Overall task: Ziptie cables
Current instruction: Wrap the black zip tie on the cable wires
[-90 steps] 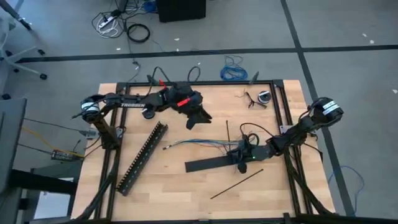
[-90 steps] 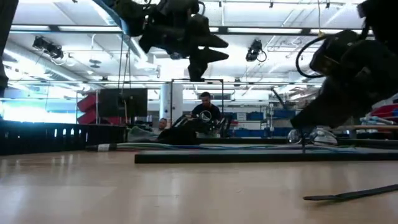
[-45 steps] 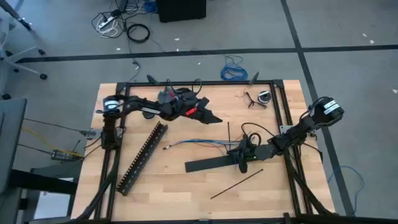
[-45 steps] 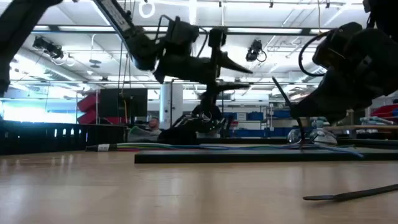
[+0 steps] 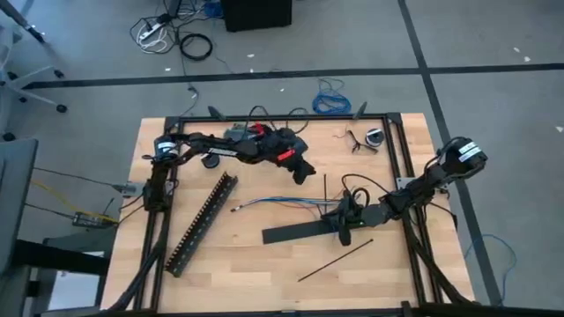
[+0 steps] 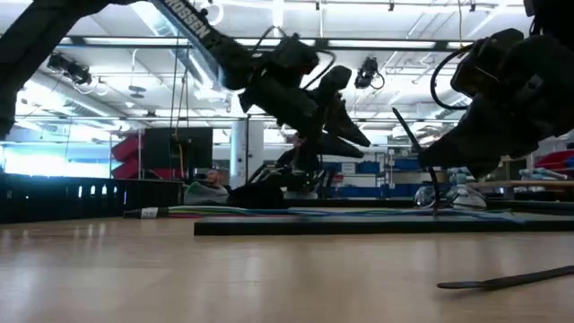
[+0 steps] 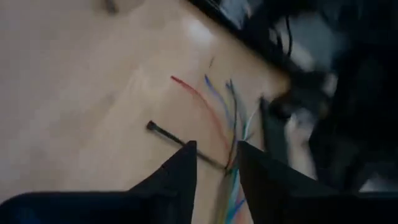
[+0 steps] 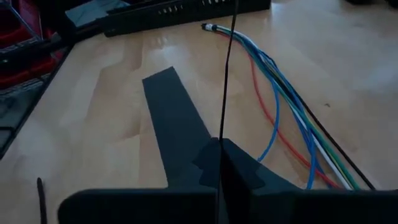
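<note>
The cables, thin blue, green, white and red wires, lie flat on the wooden table at mid-table and show in the right wrist view. My right gripper is shut on one black ziptie beside the cables' right ends. A second ziptie lies flat nearer the front edge. My left gripper hovers open above the cables, just left of the held ziptie. In its wrist view the fingers frame the wires and the ziptie. My right gripper pinches the ziptie between its two fingers near one end. The fingers reach in from the table's right and lie across the strip. The strip sticks out past the fingertips and slants upward, its free end clear of the table.
A flat black bar lies just left of my right gripper. A long slotted black duct lies diagonally at the left. A small dark object sits at the far right corner. A person shows in the room behind.
My left gripper has moved toward the table's right edge and come lower, toward the held ziptie and the cables, and now slants down over them. My right gripper, the ziptie and the cables have stayed in place.
</note>
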`<action>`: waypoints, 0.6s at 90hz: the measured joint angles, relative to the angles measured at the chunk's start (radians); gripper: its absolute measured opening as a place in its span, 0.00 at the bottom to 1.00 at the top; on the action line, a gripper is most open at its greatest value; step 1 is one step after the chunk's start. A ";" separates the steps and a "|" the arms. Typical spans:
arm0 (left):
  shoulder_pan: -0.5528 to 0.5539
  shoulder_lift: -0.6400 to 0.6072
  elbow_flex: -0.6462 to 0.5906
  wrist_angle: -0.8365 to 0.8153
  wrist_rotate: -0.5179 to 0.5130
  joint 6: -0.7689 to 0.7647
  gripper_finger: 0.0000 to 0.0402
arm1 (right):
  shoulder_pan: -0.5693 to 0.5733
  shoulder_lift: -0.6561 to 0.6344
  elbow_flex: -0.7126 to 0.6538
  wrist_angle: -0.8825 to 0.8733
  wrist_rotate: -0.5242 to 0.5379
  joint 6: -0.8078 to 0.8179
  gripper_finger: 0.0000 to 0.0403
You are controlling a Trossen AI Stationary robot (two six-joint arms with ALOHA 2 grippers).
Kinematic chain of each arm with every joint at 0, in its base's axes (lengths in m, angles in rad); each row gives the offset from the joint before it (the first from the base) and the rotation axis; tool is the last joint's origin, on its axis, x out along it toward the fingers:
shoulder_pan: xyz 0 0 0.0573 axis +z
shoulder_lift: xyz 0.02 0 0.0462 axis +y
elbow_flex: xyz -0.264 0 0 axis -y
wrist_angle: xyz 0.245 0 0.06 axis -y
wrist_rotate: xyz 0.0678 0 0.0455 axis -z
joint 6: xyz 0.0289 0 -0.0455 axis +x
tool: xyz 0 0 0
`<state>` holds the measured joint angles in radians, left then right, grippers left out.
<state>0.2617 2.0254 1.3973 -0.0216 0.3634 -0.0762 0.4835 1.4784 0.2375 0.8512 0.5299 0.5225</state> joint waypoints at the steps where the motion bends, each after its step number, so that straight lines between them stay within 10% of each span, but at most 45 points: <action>1: -0.002 0.000 0.007 -0.023 -0.001 0.051 0.26 | 0.000 0.000 0.000 0.000 0.000 0.000 0.00; 12: -0.018 0.000 0.066 -0.172 -0.040 0.511 0.27 | 0.000 0.000 0.000 0.000 0.000 0.001 0.00; 22: -0.024 0.009 0.085 -0.140 -0.084 0.623 0.27 | 0.000 0.000 0.000 0.000 0.000 0.015 0.00; 39: 0.014 0.054 0.114 -0.022 -0.169 -0.359 0.26 | -0.001 0.000 0.000 0.009 0.000 0.028 0.00; 54: 0.044 0.077 0.109 0.069 -0.006 -0.633 0.24 | -0.001 0.000 0.000 0.009 0.001 0.029 0.00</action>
<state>0.3058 2.1025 1.5065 0.0477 0.3577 -0.7087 0.4824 1.4784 0.2379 0.8601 0.5304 0.5517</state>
